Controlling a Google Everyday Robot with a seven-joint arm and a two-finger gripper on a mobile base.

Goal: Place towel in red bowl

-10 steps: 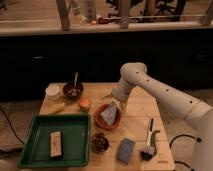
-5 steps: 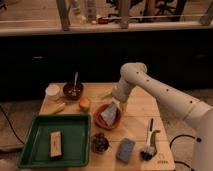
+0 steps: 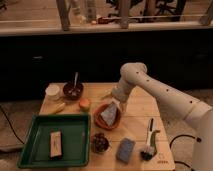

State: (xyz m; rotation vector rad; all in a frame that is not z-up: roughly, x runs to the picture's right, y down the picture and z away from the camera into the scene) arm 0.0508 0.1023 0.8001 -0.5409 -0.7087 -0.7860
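Observation:
A red bowl (image 3: 98, 120) stands near the middle of the wooden table (image 3: 135, 125). A grey-blue towel (image 3: 109, 115) lies in it, bunched up and rising toward the bowl's right rim. My gripper (image 3: 116, 101) hangs at the end of the white arm (image 3: 160, 92), just above the towel's upper right end and over the bowl's right side.
A green tray (image 3: 37, 135) with a wooden block (image 3: 55, 144) sits front left. A dark bowl with a spoon (image 3: 73, 90), a white cup (image 3: 52, 91), a banana (image 3: 56, 108) and an orange (image 3: 84, 104) stand behind. A bunch of dark red grapes, blue sponge (image 3: 125, 150) and dish brush (image 3: 149, 141) lie in front.

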